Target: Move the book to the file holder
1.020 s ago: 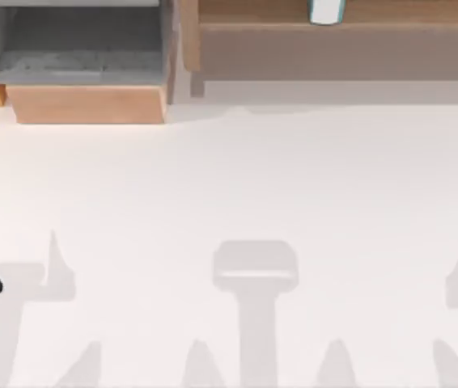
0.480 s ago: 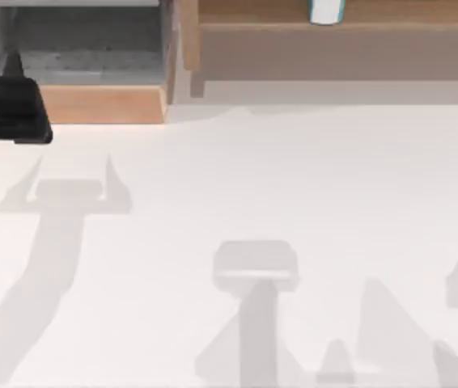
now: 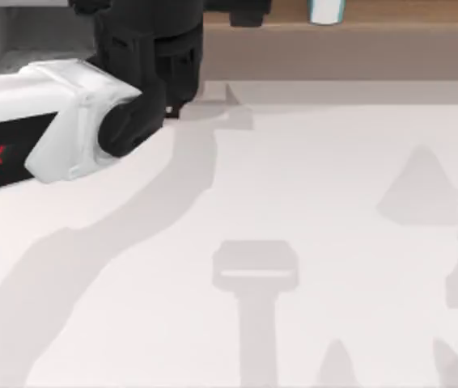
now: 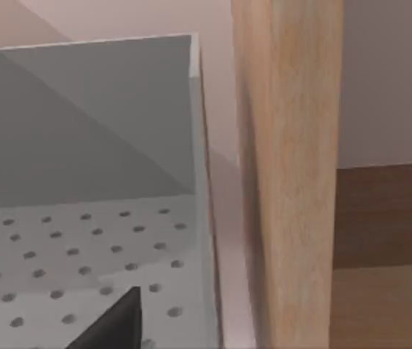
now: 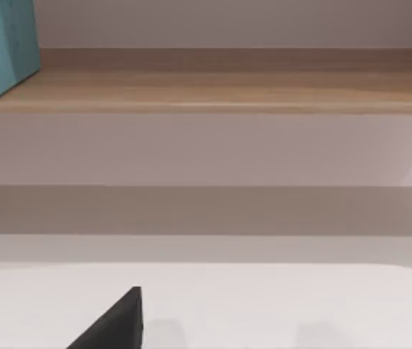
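The teal book [image 3: 326, 10] with white page edges stands upright on the long brown shelf at the back right; in the right wrist view the book [image 5: 6, 43] is at the upper left, cut off by the picture's edge. My left arm reaches in from the left and covers most of the grey file holder [image 3: 19, 40]. Its black wrist sits over the holder's right side, and the left gripper [image 3: 247, 11] points toward the shelf, left of the book. In the left wrist view the left gripper [image 4: 111, 323] shows as a dark tip over the holder's perforated grey floor [image 4: 82, 240]. A dark tip of the right gripper [image 5: 111, 323] hangs over the white table.
The long brown wooden shelf [image 3: 358, 48] runs along the back right, its light wooden end post [image 4: 286, 182] close beside the holder's right wall. The white table [image 3: 294, 202] in front carries only arm shadows.
My left arm has swung from the table's left edge up over the file holder, toward the shelf. On the right, a shadow has moved up the table. The book has not moved.
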Controlling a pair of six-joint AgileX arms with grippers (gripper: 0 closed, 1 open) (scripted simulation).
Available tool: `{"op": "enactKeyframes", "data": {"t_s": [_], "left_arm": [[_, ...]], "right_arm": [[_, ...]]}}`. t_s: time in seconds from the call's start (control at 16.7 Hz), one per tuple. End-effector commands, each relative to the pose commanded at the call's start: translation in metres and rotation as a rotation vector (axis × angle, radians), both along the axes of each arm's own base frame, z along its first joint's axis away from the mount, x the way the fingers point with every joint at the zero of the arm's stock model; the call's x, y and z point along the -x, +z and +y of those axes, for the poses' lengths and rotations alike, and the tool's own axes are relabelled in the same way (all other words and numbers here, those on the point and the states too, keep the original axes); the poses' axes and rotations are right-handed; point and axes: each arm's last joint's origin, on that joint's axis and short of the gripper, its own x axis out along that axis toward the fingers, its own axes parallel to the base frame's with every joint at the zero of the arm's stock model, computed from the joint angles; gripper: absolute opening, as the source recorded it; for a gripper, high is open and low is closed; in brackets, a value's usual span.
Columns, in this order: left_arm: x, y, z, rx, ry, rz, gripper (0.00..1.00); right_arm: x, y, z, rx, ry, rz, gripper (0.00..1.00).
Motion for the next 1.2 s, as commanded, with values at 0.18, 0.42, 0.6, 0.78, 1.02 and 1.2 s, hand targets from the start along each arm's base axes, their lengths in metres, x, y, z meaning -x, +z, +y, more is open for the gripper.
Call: {"op": "enactKeyframes", "data": {"t_s": [0.18, 0.42, 0.6, 0.78, 1.02, 1.2], "left_arm": [[-0.032, -0.017, -0.062, 0.015, 0.002, -0.025, 1.00], [-0.059, -0.044, -0.123, 0.051, 0.005, -0.062, 1.00], [-0.073, -0.066, -0.152, 0.069, 0.007, -0.076, 1.00], [-0.080, -0.077, -0.167, 0.084, 0.009, -0.088, 1.00], [-0.081, -0.078, -0.169, 0.089, 0.009, -0.091, 1.00], [-0.083, -0.078, -0.167, 0.088, 0.011, -0.090, 1.00]], "right_arm": [[0.000, 0.000, 0.000, 0.000, 0.000, 0.000, 1.00], [0.000, 0.000, 0.000, 0.000, 0.000, 0.000, 1.00], [0.000, 0.000, 0.000, 0.000, 0.000, 0.000, 1.00], [0.000, 0.000, 0.000, 0.000, 0.000, 0.000, 1.00], [0.000, 0.000, 0.000, 0.000, 0.000, 0.000, 1.00], [0.000, 0.000, 0.000, 0.000, 0.000, 0.000, 1.00]]}}
